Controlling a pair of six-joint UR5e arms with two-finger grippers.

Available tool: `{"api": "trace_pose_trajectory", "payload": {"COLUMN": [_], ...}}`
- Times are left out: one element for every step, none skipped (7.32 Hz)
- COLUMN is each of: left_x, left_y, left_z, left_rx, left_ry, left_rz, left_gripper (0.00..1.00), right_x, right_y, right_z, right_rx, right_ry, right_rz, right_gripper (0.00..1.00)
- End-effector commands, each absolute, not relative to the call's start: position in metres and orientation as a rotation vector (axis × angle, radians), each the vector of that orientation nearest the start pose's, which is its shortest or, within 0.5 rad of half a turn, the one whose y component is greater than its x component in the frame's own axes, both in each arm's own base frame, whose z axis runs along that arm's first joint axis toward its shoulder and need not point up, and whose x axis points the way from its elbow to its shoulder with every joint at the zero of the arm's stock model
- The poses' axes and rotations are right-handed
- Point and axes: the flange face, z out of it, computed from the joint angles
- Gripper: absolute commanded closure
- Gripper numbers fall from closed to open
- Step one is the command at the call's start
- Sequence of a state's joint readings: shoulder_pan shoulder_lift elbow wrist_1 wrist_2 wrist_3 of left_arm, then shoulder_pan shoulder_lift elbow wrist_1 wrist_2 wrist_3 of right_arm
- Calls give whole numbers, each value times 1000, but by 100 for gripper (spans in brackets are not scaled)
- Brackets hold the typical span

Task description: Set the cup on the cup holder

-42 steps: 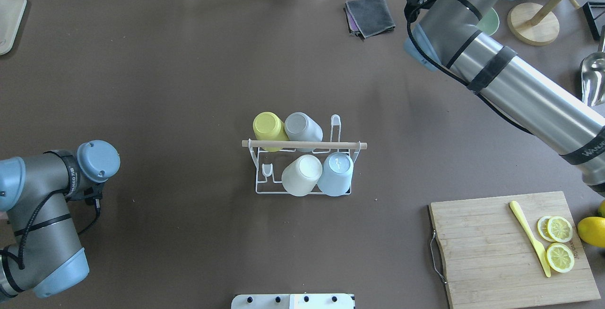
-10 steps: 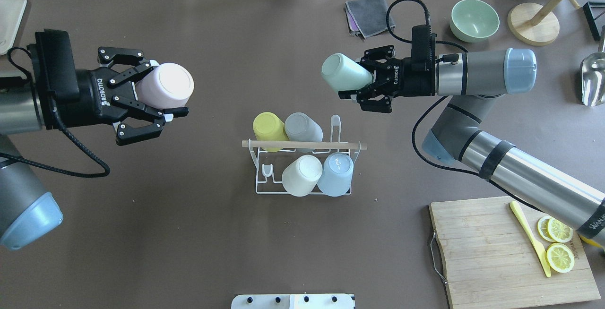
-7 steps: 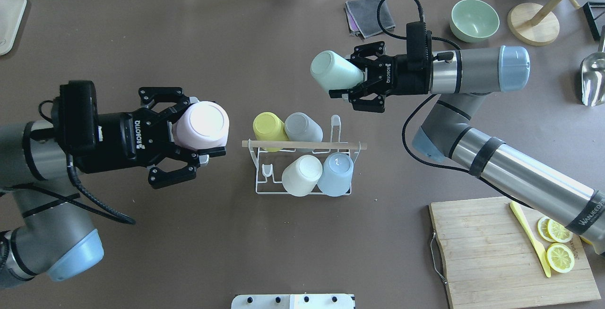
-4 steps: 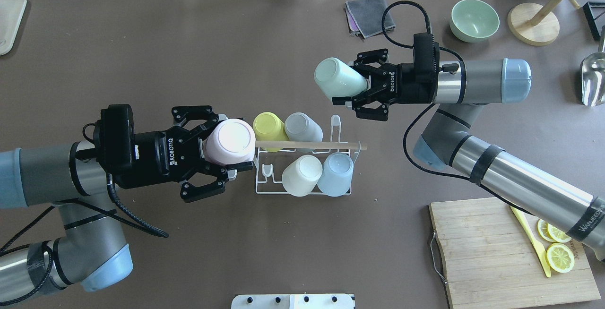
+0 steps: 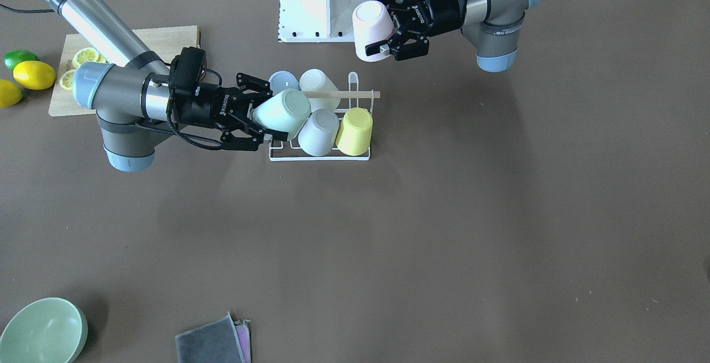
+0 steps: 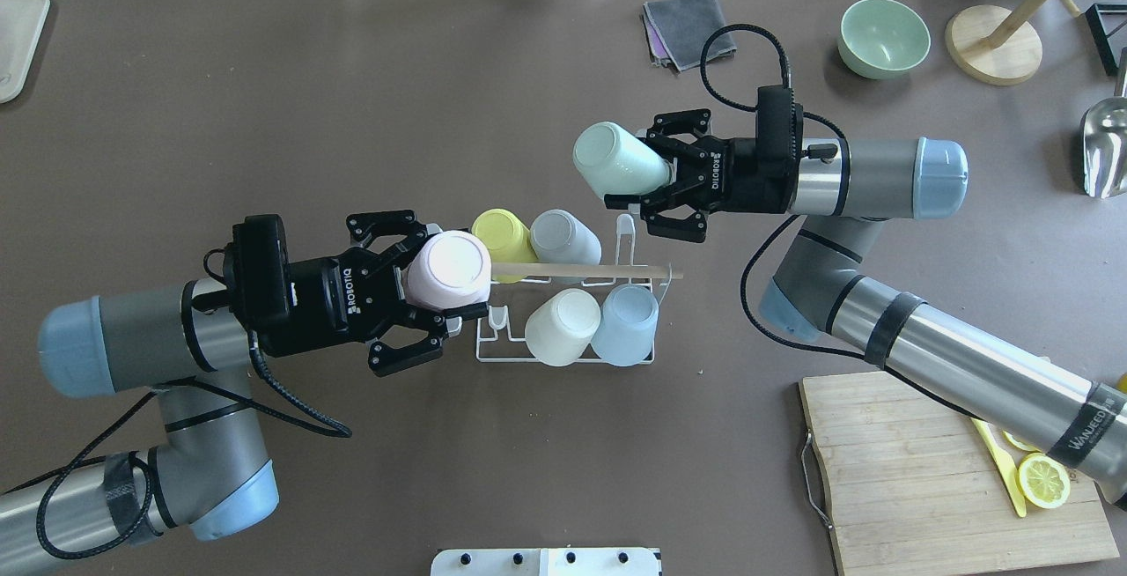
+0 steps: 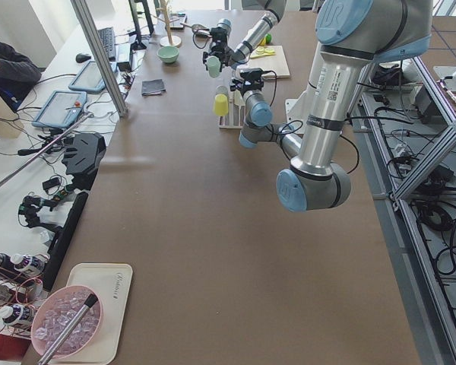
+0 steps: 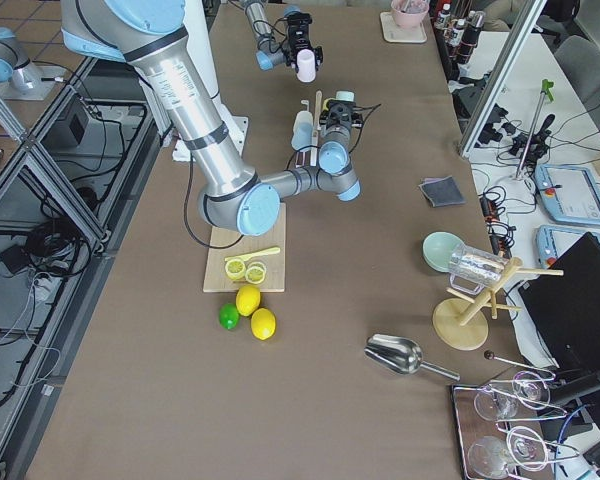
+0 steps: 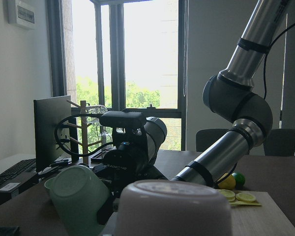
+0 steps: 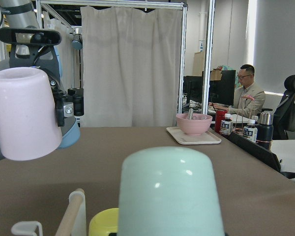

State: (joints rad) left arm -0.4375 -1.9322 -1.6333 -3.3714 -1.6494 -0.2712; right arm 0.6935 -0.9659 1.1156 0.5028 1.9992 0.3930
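The cup holder (image 6: 625, 237), a white wire rack with a wooden rod (image 6: 599, 271), stands mid-table and also shows in the front view (image 5: 319, 159). It carries a yellow cup (image 6: 497, 232), a grey cup (image 6: 563, 237), a cream cup (image 6: 562, 325) and a light blue cup (image 6: 625, 322). My left gripper (image 6: 449, 278) is shut on a pink cup (image 6: 449, 261), bottom up, held in the air over the rack's left end. My right gripper (image 6: 638, 169) is shut on a mint cup (image 6: 612, 158), held tilted above the rack's far right corner.
A cutting board (image 6: 916, 470) with lemon slices and a yellow knife lies at front right. A green bowl (image 6: 883, 37), a grey cloth (image 6: 687, 25), a wooden stand (image 6: 995, 43) and a metal scoop (image 6: 1105, 144) are at back right. A tray (image 6: 18, 39) is at far left.
My left gripper carried the pink cup rightwards to the rack's left end. My right gripper brought the mint cup closer to the rack's far right corner. The cups on the rack have not moved.
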Motion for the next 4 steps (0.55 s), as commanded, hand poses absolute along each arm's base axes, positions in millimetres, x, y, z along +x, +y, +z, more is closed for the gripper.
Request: {"api": "trace_pose_trajectory", "payload": {"left_x": [438, 442, 446, 449], "left_y": [-341, -340, -338, -334], "left_z": [261, 262, 264, 265], "left_rx": [1701, 1695, 1685, 1680], "left_ry": [1502, 1502, 1504, 1510], "left_rz": [553, 551, 556, 563], "left_gripper": [75, 75, 75, 74], "right_x": [-444, -444, -446, -449], "right_y": [-471, -468, -465, -459], "right_z": [320, 328, 331, 336], "right_rx": [1658, 1645, 1644, 1642], "right_ry": [-1530, -1527, -1526, -1522], "right_rz": [-742, -745, -751, -764], "right_gripper": [83, 83, 83, 83]}}
